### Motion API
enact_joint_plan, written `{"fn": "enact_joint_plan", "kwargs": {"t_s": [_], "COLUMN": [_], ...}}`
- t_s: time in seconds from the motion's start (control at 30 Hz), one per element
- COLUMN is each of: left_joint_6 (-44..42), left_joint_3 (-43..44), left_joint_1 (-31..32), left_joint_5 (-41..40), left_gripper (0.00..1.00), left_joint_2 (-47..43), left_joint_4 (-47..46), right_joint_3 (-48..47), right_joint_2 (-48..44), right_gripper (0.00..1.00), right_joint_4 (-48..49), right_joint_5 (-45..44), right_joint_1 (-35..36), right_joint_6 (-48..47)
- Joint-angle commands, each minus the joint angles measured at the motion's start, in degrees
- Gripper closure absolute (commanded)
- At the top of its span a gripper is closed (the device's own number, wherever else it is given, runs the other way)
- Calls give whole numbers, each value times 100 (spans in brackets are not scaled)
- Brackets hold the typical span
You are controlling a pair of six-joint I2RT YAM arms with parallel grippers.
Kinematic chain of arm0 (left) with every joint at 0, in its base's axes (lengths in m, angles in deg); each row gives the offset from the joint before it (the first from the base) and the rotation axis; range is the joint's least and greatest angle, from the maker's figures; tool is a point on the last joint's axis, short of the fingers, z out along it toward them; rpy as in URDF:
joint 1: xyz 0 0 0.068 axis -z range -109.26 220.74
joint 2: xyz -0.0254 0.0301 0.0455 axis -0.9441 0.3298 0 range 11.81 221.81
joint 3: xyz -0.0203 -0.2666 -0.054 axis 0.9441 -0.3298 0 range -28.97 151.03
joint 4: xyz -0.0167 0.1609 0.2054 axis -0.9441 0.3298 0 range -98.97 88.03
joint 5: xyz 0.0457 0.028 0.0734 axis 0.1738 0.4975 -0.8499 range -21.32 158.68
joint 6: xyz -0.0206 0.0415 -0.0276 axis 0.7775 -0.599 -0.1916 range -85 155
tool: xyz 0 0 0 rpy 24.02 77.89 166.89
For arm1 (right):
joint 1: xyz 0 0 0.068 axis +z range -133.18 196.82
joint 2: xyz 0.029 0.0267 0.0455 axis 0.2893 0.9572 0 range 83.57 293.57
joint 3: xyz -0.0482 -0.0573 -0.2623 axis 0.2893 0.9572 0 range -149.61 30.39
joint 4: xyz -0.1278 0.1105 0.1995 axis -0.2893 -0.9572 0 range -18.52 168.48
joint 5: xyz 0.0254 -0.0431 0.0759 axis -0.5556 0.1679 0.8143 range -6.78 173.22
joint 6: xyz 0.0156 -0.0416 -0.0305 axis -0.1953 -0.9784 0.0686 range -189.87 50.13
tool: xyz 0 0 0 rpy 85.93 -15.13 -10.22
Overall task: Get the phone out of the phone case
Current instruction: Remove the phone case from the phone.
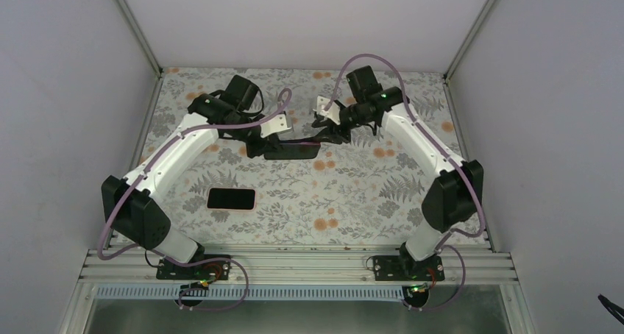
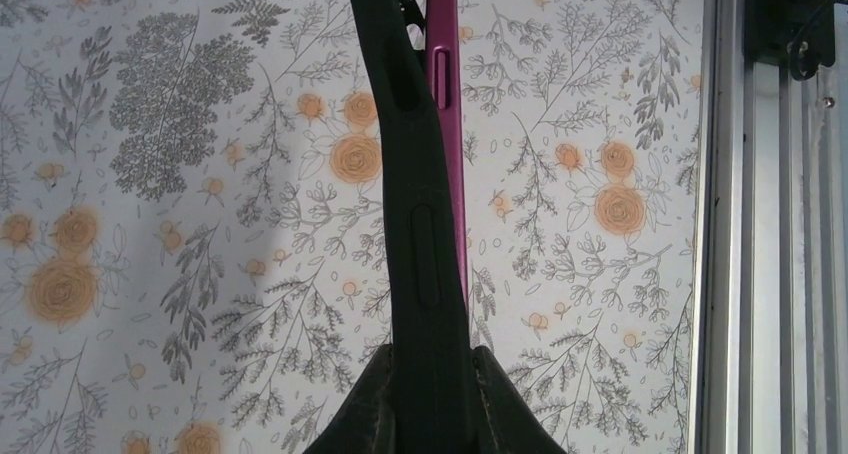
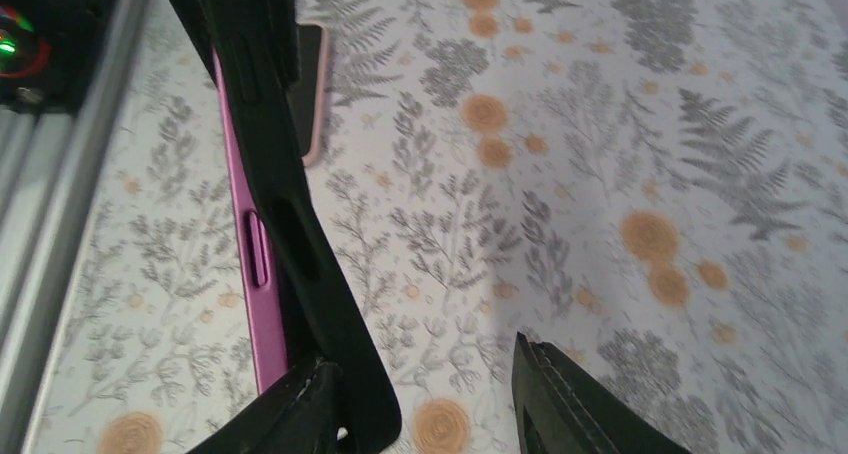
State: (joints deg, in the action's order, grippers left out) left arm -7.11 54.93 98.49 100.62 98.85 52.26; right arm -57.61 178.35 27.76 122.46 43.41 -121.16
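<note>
A black phone case is held off the table between my two arms. In the left wrist view the case runs edge-on, with the magenta phone showing along its right side. My left gripper is shut on the near end of the case and phone. My right gripper is open. Its left finger presses at the far corner, where the black case bends away from the magenta phone. Its right finger touches nothing. In the top view, the left gripper holds one end and the right gripper is at the opposite end.
A second dark phone with a pale pink rim lies flat on the floral table, left of centre and below the held case; it also shows in the right wrist view. An aluminium rail runs along the near edge. Grey walls enclose the table.
</note>
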Motion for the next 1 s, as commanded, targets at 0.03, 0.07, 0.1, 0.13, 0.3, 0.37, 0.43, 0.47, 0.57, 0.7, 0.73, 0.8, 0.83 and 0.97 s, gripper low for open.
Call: {"fn": "enact_joint_plan", "kwargs": {"t_s": [0.03, 0.07, 0.1, 0.13, 0.3, 0.37, 0.43, 0.47, 0.57, 0.7, 0.73, 0.8, 0.83, 0.97], "left_joint_6": [-60, -18, 1, 41, 232, 260, 280, 275, 330, 431, 451, 459, 462, 492], "left_joint_3": [365, 337, 323, 321, 592, 621, 539, 491, 435, 415, 419, 395, 335, 133], "left_joint_1": [249, 249, 249, 249, 249, 249, 242, 240, 240, 240, 240, 240, 240, 240], "left_joint_5": [621, 471, 376, 293, 207, 88, -86, -172, -238, -331, -382, -501, -621, -899], "left_gripper": [98, 98, 98, 98, 98, 98, 98, 98, 98, 98, 98, 98, 98, 98], "left_joint_2": [-345, -414, -470, -509, -488, -513, -603, -644, -740, -871, -887, -932, -1001, -1190], "left_joint_4": [-1176, -1345, -1481, -1610, -1886, -2011, -2223, -2320, -2497, -2713, -2752, -2849, -2970, -3483], "right_joint_3": [-684, -739, -780, -744, -440, -327, -224, -155, 153, 423, 436, 423, 363, -62], "right_joint_2": [668, 746, 813, 837, 824, 787, 713, 659, 395, 220, 218, 217, 251, 611], "right_gripper": [51, 49, 48, 48, 50, 50, 52, 53, 55, 56, 57, 56, 55, 53], "right_joint_4": [-1420, -2005, -2259, -2297, -2082, -1960, -1741, -1605, -931, -154, -78, -145, -317, -1166], "right_joint_5": [2135, 2396, 2575, 2614, 2436, 2484, 2464, 2431, 2214, 1621, 1498, 1437, 1460, 1486], "right_joint_1": [355, 375, 431, 495, 709, 711, 708, 707, 712, 707, 714, 713, 717, 770], "right_joint_6": [-1413, -1875, -2116, -2135, -2054, -1979, -1801, -1681, -1096, -244, -158, -162, -230, -657]}}
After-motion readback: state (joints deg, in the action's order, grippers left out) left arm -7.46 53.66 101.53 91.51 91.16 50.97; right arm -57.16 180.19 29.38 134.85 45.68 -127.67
